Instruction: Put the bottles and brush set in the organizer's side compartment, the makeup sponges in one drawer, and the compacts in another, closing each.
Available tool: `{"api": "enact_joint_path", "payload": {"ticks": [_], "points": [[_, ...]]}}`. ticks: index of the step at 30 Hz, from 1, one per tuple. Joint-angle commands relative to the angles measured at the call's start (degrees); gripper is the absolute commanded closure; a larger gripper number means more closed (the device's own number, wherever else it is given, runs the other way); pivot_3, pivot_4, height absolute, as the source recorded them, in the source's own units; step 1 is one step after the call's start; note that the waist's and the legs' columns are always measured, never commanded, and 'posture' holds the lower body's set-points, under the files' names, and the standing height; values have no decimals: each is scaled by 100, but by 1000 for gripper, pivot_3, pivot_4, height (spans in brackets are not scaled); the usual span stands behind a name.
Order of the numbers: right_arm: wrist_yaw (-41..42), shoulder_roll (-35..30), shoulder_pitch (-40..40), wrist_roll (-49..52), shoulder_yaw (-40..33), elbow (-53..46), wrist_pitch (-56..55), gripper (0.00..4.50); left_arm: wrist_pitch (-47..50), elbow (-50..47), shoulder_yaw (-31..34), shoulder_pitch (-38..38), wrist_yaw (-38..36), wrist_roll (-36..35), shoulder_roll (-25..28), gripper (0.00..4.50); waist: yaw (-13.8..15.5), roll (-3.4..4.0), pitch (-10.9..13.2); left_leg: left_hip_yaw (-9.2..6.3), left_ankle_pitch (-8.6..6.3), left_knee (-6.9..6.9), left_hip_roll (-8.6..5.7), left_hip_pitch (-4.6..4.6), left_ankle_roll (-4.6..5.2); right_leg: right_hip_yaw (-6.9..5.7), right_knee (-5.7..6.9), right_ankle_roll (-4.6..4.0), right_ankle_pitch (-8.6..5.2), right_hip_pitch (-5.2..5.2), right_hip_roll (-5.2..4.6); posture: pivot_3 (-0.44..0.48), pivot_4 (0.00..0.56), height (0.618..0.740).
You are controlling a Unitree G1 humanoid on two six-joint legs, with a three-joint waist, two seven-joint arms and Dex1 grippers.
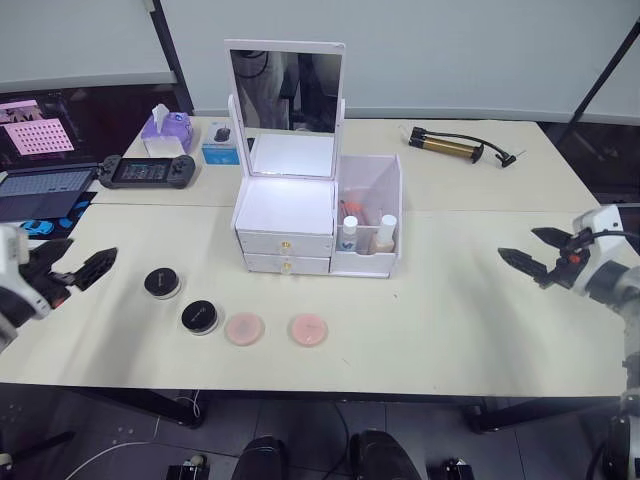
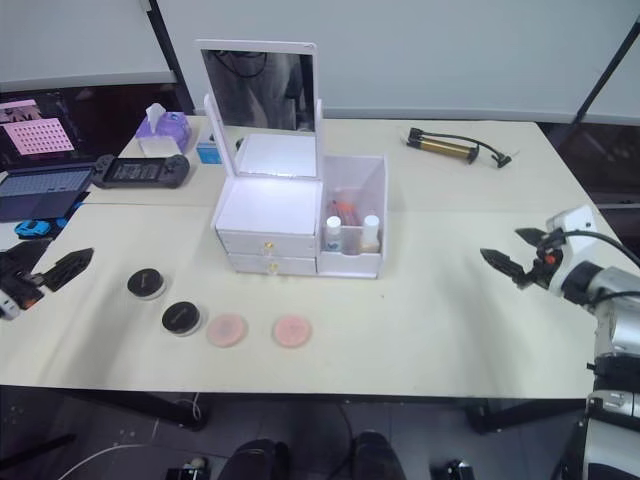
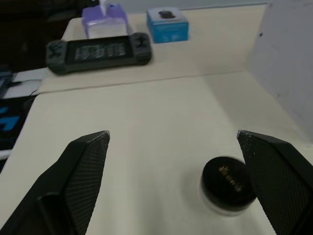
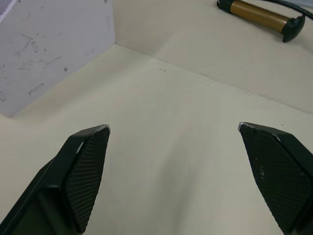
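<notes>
Near the table's (image 1: 450,330) front edge, two pink sponges (image 1: 276,328) and two black compacts (image 1: 181,299) lying flat, both end effectors, left (image 1: 72,268) and right (image 1: 530,254), spread wide and empty at the side edges, mid-table the organizer (image 1: 318,215), drawers shut, mirror upright, bottles (image 1: 367,234) standing in its side compartment, hand pump (image 1: 455,146) toward the far right corner.

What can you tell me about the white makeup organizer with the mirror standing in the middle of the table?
The white plastic makeup organizer stands upright near the middle of the beige table. A rectangular mirror rises from its back on two side posts, above a flat lit top. Two shallow drawers with small gold knobs are stacked in its front, both shut. On its right is an open-topped side compartment holding small white-capped bottles and other slim items. Neither gripper touches it.
</notes>
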Motion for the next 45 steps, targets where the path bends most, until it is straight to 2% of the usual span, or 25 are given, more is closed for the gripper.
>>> {"api": "enact_joint_path", "payload": {"ticks": [1, 4, 8, 15, 19, 24, 27, 28, 33, 39, 45], "points": [[-20, -16, -107, 209, -167, -12, -127, 0, -222, 32, 188, -21, -118, 17, 90, 20, 4, 0, 0, 0, 0, 0, 0, 0, 0, 0, 0, 0, 0, 0, 0, 0, 150, 725], [18, -14, -211, 244, -117, 21, -96, 0, -248, -59, 184, 14, -141, 26, 82, 20, 24, 0, 0, -1, 0, 0, 0, -1, 0, -1, -1, 0, 0, 0, -3, 0, 150, 725], [326, -38, -541, 338, 117, -168, 179, 0, 9, -718, 100, 73, -187, -251, -69, 20, 10, 0, 0, -1, 0, 0, 2, -1, 0, 0, 0, 0, 0, 1, -2, 0, 150, 725], [1315, -96, -1198, 1014, 864, -1509, 1778, 0, 867, -2512, -26, 299, 556, -1039, -979, 20, -1, 1, 0, -7, -1, 0, 11, -3, 1, 5, 2, 0, 1, 0, 0, 0, 150, 725], [1661, -259, -1607, 1246, 1347, -2217, 2706, 0, 1239, -3721, -397, 899, 831, -1253, -1368, 20, 14, 0, 0, -13, -2, 0, 8, -2, 2, 3, 1, 0, 1, 2, 0, 0, 150, 725], [2118, -423, -2119, 1537, 1913, -2965, 3524, 0, 1460, -5008, -693, 1472, 1592, -1410, -1883, 20, 33, -3, 0, -27, -6, 3, 7, -4, 9, 5, -3, 1, 2, 2, -5, 0, 150, 725], [2433, -549, -2355, 1744, 2160, -3282, 3941, 0, 1236, -5653, -1268, 1807, 2109, -888, -2296, 20, 42, -2, 0, -39, -7, 3, 2, -3, 11, 13, -5, 1, 1, 4, -7, 0, 150, 725], [2545, -615, -2378, 1791, 2233, -3354, 4034, 0, 1242, -5760, -1401, 1860, 2272, -897, -2465, 20, 51, -3, 0, -41, -8, 3, -2, -3, 13, 12, -7, 1, 2, 6, -6, 0, 150, 725], [2812, -690, -2539, 1881, 2410, -3386, 4106, 0, 981, -5994, -2519, 1835, 2916, 35, -2973, 20, 91, -7, -1, -39, -8, 9, -9, -3, 15, 9, -11, 0, 2, 9, -4, 0, 150, 725], [2859, -659, -2560, 1686, 2586, -3276, 3813, 0, 463, -5332, -4014, 982, 3968, 1959, -3463, 20, 118, -7, -2, -35, -8, 10, -14, -6, 16, 10, -12, 0, 2, 9, 3, 0, 150, 725], [2826, -799, -2486, 1768, 2572, -3521, 3932, 0, -168, -4377, -4473, 413, 4417, 2732, -4118, 20, 138, -7, -2, -41, -12, 13, -14, -12, 22, 11, -14, 4, 4, 6, 2, 0, 150, 725]]}}
